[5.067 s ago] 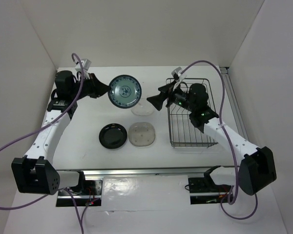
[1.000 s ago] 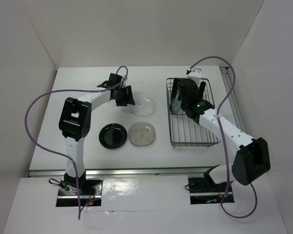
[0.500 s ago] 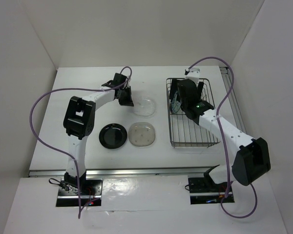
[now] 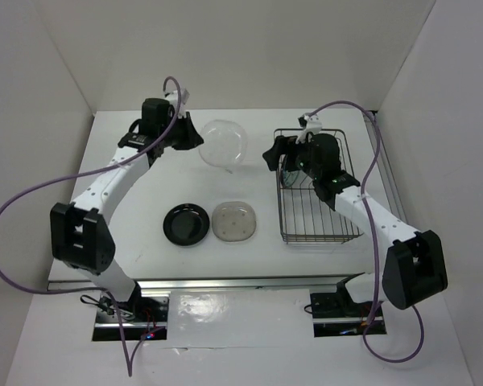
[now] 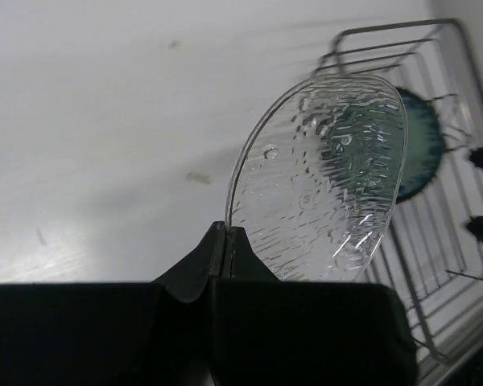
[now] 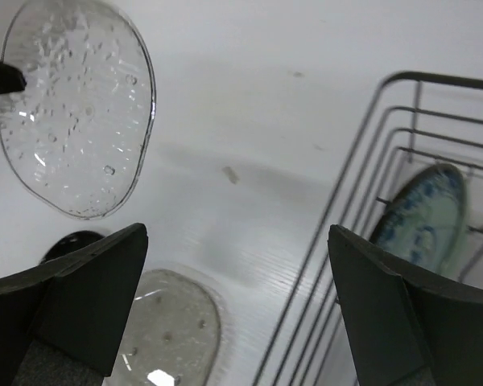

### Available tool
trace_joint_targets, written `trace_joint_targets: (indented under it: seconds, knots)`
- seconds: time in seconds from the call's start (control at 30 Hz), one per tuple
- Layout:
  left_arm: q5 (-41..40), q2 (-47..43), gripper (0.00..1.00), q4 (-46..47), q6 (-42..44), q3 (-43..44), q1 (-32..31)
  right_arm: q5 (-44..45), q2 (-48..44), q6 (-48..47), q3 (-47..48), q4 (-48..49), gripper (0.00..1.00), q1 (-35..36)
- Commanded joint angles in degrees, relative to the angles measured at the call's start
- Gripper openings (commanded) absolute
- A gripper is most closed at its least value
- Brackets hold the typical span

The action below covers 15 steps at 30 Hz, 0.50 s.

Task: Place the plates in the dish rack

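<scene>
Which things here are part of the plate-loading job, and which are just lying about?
Job: clear glass plate, pinched in the left gripper; blue-green plate, upright in the dish rack; black plate and grey-beige plate, flat on the table.
Not job: the arms' purple cables; the table itself.

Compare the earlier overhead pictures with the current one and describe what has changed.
The left gripper took the clear glass plate off the table and holds it raised. The right gripper let go of the blue-green plate, now standing in the dish rack, and drew back out, open. The black plate and grey-beige plate stayed put.
</scene>
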Motion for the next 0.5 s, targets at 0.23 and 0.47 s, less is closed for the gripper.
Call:
trace_joint_targets:
  seconds: [0.23, 0.47]
  knots:
    - [16.64, -3.13, 0.0, 7.57, 1.82, -1.64, -0.77, -18.73, 5.57, 5.16, 3.81, 14.11, 1.0, -1.46]
    - [19.37, -3.66, 0.0, 10.11, 0.59, -2.95, -0.77, -19.98, 7.33, 7.62, 3.81, 17.27, 0.93, -1.99]
